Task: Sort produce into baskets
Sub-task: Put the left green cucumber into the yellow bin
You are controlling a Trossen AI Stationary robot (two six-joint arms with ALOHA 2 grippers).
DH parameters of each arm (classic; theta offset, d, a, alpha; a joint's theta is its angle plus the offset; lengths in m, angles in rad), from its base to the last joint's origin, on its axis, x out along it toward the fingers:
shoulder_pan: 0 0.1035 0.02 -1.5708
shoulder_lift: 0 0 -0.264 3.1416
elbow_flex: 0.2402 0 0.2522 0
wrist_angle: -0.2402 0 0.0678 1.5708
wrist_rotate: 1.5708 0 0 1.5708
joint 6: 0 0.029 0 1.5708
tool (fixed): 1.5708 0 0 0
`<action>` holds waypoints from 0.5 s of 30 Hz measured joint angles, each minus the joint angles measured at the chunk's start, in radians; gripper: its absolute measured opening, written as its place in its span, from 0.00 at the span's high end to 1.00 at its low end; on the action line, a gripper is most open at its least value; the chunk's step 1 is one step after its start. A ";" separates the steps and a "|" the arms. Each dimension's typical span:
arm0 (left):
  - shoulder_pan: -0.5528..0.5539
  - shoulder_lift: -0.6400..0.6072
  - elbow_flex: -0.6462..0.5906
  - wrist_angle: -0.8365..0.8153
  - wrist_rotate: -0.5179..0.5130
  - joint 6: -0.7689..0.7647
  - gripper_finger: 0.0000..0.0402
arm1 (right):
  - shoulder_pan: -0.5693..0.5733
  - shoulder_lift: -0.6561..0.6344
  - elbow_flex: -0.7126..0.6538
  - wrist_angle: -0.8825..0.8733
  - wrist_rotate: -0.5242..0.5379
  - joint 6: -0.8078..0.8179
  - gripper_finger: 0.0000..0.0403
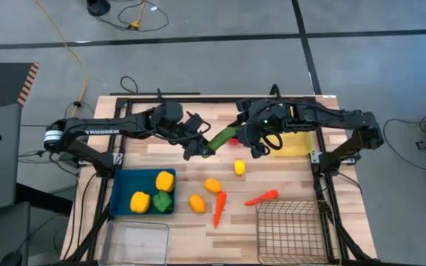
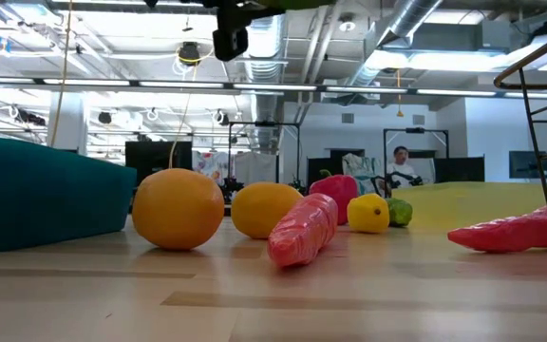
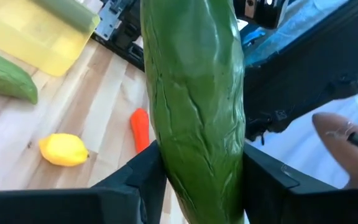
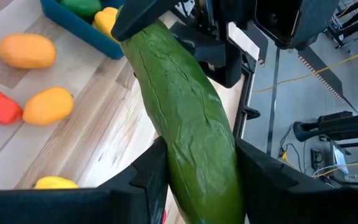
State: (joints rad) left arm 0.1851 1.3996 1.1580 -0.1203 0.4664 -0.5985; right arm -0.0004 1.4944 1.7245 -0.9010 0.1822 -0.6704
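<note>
A long green cucumber hangs in the air between my two grippers, above the middle of the table. My left gripper is shut on its end toward the table's left. My right gripper is shut on its other end. The blue tray at the near left holds two yellow peppers and a green pepper. The yellow tray lies at the right. A lemon, mangoes and carrots lie loose on the table. My left gripper pinches the cucumber's two sides between its two fingers, near one end. The cucumber runs out along and beyond the fingers, clear of the table. My right gripper pinches the cucumber's sides between its two fingers, near the opposite end. The cucumber runs out from it toward the left gripper's fingers, clear of the table.
A clear bin stands at the near left and a wire mesh basket at the near right. Another cucumber and a red pepper lie on the table near the yellow tray. Two orange mangoes lie near the blue tray.
</note>
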 joint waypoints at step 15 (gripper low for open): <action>0.042 0.023 0.000 -0.043 -0.063 0.210 0.36 | -0.106 -0.001 0.002 -0.247 0.000 0.124 0.55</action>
State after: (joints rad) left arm 0.2273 1.4227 1.1576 -0.1636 0.4031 -0.3890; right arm -0.1062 1.4933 1.7267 -1.1480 0.1822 -0.5465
